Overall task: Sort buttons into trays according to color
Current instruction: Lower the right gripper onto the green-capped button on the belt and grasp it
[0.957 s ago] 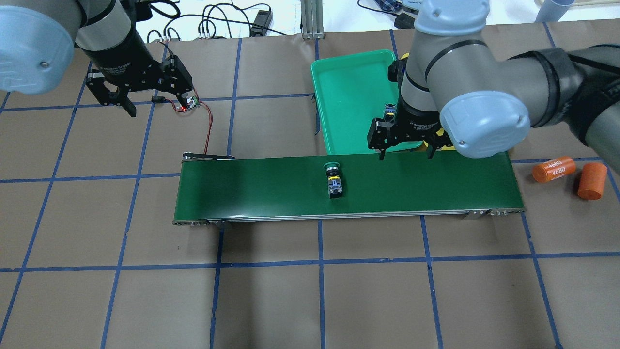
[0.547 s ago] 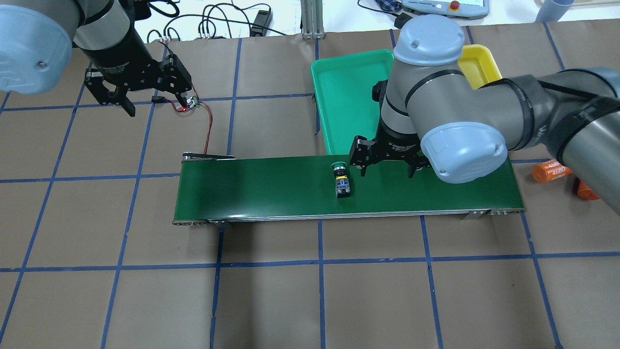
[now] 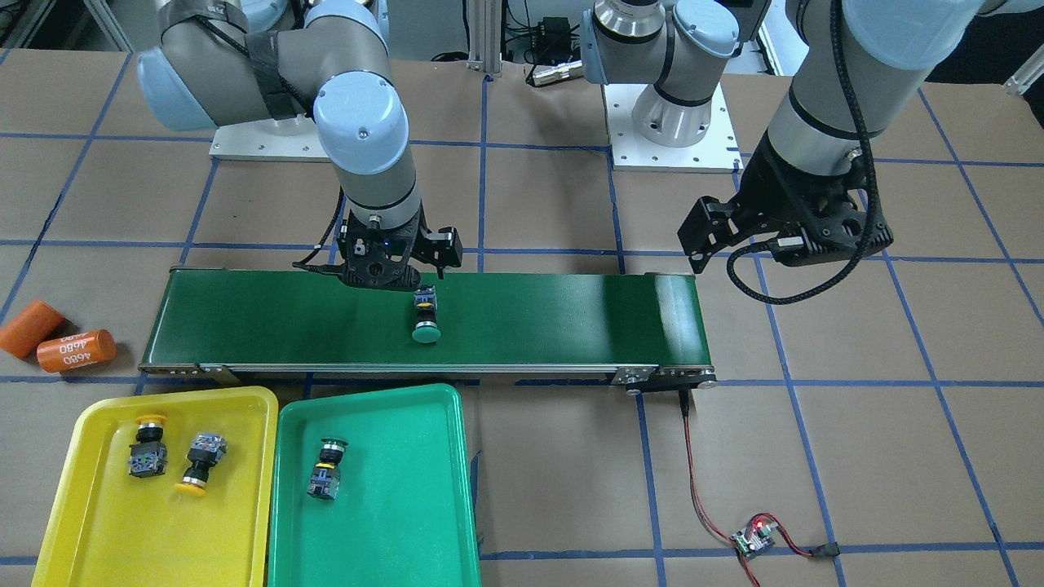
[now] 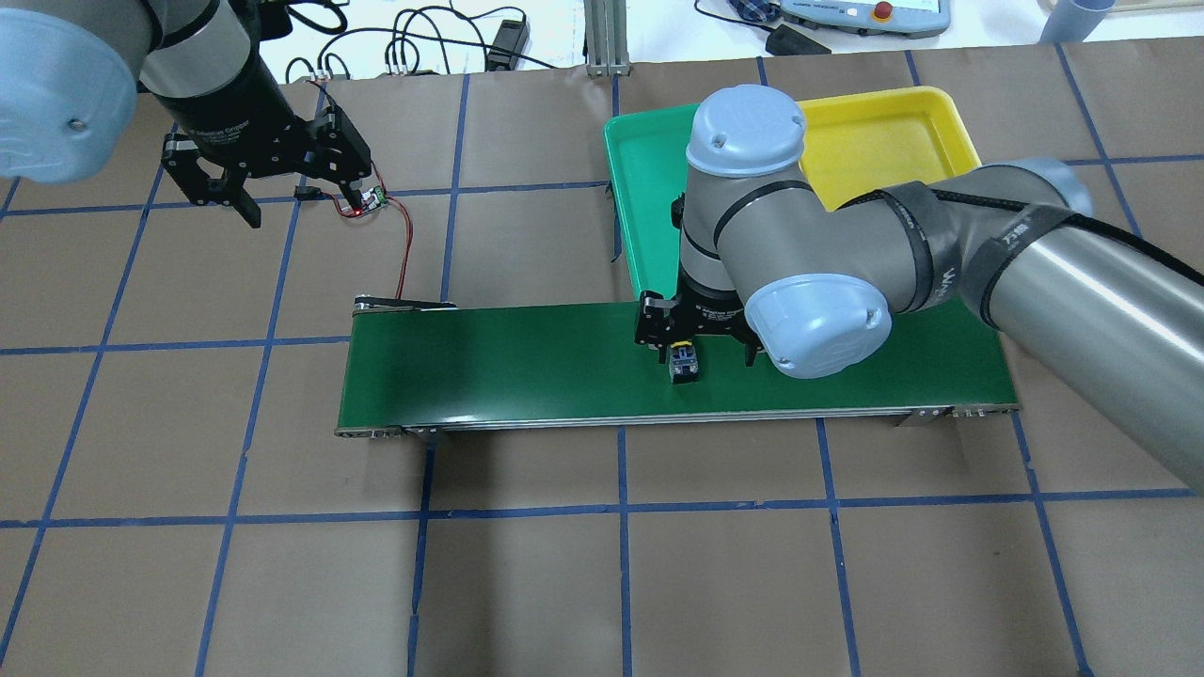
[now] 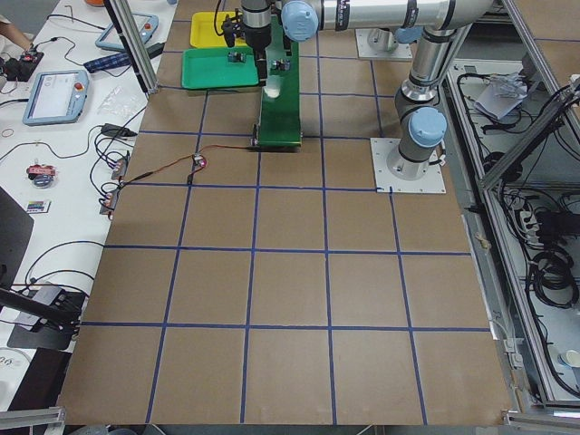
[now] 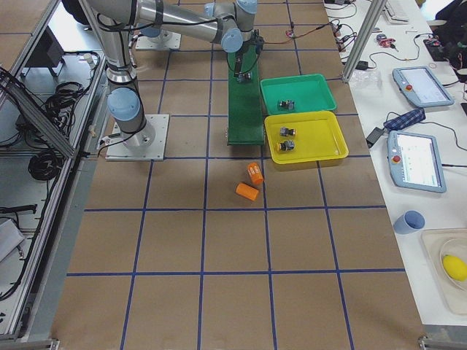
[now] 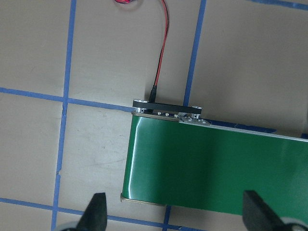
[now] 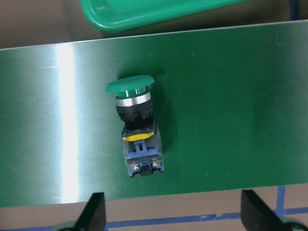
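Observation:
A green-capped button (image 3: 426,319) lies on its side on the conveyor belt; it also shows in the right wrist view (image 8: 137,130) and partly in the overhead view (image 4: 684,363). My right gripper (image 4: 701,350) is open and hovers right over it, fingers apart on either side (image 8: 175,214). The yellow tray (image 3: 90,416) holds two yellow-capped buttons (image 3: 147,448) (image 3: 200,463). The green tray (image 3: 367,393) holds one green-capped button (image 3: 326,469). My left gripper (image 4: 306,209) is open and empty, above the table off the belt's other end (image 7: 175,211).
The long dark-green conveyor belt (image 3: 530,326) runs across the table between me and the trays. Two orange cylinders (image 3: 75,349) (image 3: 28,316) lie off the belt's end near the yellow tray. A small circuit board (image 4: 367,199) with a red wire lies near the left gripper.
My right gripper has moved left from the green tray's near edge to over the button on the belt. The button has drifted a little right along the belt. The left arm has barely moved.

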Motion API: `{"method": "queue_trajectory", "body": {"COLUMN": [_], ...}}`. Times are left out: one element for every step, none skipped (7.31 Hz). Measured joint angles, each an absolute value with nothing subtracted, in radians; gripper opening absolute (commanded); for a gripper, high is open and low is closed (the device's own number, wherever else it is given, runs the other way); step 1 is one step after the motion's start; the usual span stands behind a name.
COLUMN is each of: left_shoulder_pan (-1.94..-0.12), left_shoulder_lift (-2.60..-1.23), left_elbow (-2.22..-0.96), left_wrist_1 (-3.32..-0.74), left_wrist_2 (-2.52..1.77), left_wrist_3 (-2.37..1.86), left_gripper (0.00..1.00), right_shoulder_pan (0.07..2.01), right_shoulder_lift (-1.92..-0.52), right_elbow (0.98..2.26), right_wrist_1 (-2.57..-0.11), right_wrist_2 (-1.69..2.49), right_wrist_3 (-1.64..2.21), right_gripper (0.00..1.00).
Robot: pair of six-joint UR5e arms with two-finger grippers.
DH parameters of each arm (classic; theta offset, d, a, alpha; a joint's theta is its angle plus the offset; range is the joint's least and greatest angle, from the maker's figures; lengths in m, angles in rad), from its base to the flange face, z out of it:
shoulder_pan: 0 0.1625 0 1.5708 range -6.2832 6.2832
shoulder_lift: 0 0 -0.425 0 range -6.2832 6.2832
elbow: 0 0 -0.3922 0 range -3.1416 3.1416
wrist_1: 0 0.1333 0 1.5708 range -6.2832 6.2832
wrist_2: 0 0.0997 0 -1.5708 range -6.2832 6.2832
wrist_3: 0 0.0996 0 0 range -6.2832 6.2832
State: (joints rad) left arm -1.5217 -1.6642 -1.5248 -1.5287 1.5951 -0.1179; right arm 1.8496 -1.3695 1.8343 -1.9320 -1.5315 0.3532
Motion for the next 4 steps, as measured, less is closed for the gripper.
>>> {"method": "queue_trajectory", "body": {"left_shoulder_pan": [-1.522,-1.522,-1.522,-1.522], "left_shoulder_lift": [-1.663,-1.663,-1.663,-1.663], "left_elbow": [-1.525,-1.525,-1.525,-1.526], "left_wrist_1": [-1.531,-1.532,-1.532,-1.532], "left_wrist_2": [1.595,1.594,1.593,1.593], "left_wrist_3": [-0.118,-0.118,-0.118,-0.118], "left_gripper": [1.00,1.00,1.00,1.00], "right_shoulder_pan": [1.852,1.852,1.852,1.849], "right_shoulder_lift": [-1.342,-1.323,-1.307,-1.295], "right_elbow": [1.834,1.836,1.841,1.845], "right_wrist_1": [-1.947,-1.954,-1.958,-1.961], "right_wrist_2": [-1.537,-1.541,-1.549,-1.559], "right_wrist_3": [0.357,0.358,0.358,0.359], "right_gripper": [0.97,0.63,0.15,0.00]}}
